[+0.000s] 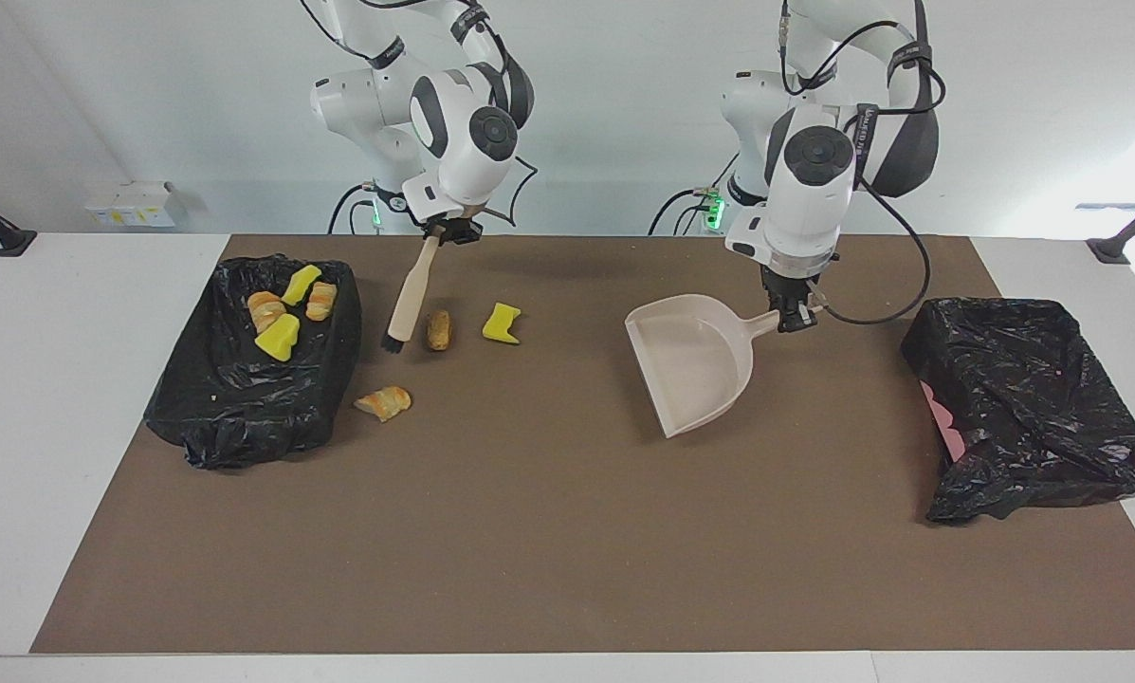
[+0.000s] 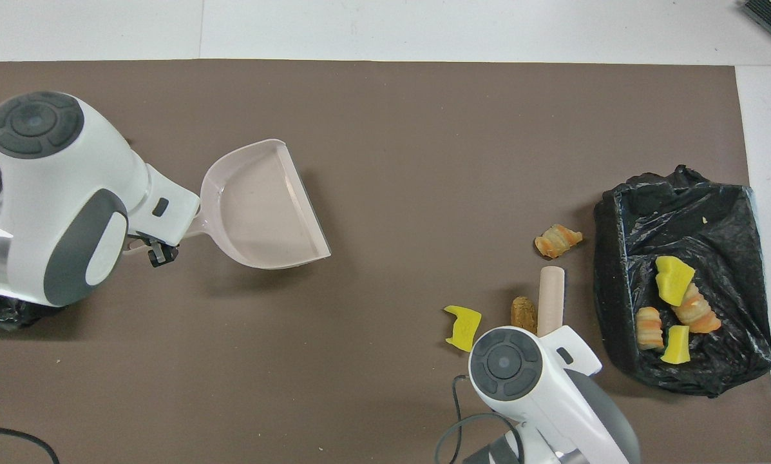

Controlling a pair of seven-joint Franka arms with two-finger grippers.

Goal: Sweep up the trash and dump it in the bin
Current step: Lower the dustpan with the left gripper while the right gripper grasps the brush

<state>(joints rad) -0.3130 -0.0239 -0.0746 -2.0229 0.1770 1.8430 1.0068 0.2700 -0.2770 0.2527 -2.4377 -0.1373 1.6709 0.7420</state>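
Observation:
Three trash pieces lie on the brown mat: a yellow chunk (image 1: 502, 323) (image 2: 462, 327), a brown lump (image 1: 439, 329) (image 2: 522, 314) and an orange-striped pastry (image 1: 384, 402) (image 2: 557, 240). Several more pieces (image 1: 283, 308) (image 2: 674, 290) sit in the black-lined bin (image 1: 235, 408) (image 2: 607, 258) at the right arm's end. My right gripper (image 1: 448, 232) is shut on the beige brush (image 1: 406, 299) (image 2: 551, 296), whose bristles hang low between the brown lump and the bin. My left gripper (image 1: 795, 318) (image 2: 158, 250) is shut on the handle of the beige dustpan (image 1: 690, 365) (image 2: 263, 212), whose mouth faces the trash.
A second crumpled black bag (image 1: 1032, 408) sits at the left arm's end of the mat, with a bit of pink showing at its side. The brown mat (image 1: 529, 531) covers most of the white table.

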